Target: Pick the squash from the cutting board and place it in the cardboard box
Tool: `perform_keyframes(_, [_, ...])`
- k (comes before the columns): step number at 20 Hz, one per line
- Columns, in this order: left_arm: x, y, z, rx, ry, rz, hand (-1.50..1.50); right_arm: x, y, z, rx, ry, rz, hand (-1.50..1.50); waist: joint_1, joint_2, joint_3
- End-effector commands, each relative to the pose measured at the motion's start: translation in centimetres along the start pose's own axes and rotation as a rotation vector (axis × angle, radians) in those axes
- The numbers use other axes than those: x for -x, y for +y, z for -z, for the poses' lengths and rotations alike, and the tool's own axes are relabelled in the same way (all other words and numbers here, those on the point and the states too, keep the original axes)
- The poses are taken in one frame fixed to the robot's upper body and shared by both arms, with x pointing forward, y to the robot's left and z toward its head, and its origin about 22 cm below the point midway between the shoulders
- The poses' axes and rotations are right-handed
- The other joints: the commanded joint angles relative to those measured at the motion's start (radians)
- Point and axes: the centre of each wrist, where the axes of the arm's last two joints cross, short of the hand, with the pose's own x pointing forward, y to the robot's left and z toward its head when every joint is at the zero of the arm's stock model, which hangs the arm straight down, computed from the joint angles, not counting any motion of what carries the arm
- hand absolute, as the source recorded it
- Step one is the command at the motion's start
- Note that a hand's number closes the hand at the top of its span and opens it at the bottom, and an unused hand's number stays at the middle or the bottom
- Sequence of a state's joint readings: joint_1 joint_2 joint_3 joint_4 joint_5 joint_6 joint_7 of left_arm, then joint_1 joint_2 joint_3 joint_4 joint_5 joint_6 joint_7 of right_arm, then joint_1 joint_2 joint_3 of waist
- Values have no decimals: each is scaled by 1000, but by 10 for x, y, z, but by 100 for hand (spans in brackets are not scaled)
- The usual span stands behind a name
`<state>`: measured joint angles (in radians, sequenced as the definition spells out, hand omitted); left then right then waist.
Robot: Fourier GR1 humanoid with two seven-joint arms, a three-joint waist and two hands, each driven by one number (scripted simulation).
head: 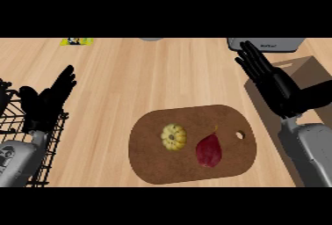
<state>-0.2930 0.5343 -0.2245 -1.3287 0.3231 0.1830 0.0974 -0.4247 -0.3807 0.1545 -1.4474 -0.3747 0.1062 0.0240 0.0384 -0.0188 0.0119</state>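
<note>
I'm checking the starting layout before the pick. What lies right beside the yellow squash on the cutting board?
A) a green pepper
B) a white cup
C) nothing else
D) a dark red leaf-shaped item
D: the yellow squash sits on the brown cutting board with a dark red leaf-shaped item just to its right, both untouched by either hand.

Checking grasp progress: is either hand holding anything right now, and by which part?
Nothing is held. The squash lies untouched on the cutting board; the right hand is open over the cardboard box, the left hand open at left.
</note>
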Motion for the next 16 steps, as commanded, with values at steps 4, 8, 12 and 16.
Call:
perform_keyframes(4, [-34,-15,-3,117,-230,125,0,-114,60,33,-263,-342,-351,-150,-19,-5,-18])
perform_keyframes(8, [-35,-25,-6,197,-300,161,0,-168,70,34,-334,-375,-890,-150,-27,-13,-26])
perform_keyframes(12, [-41,-38,-12,237,-343,124,0,-158,110,29,-472,-438,-969,-150,-25,12,-13])
perform_keyframes(16, [-30,-36,-8,222,-345,134,0,-150,131,23,-656,-507,-1164,-150,-30,18,-14])
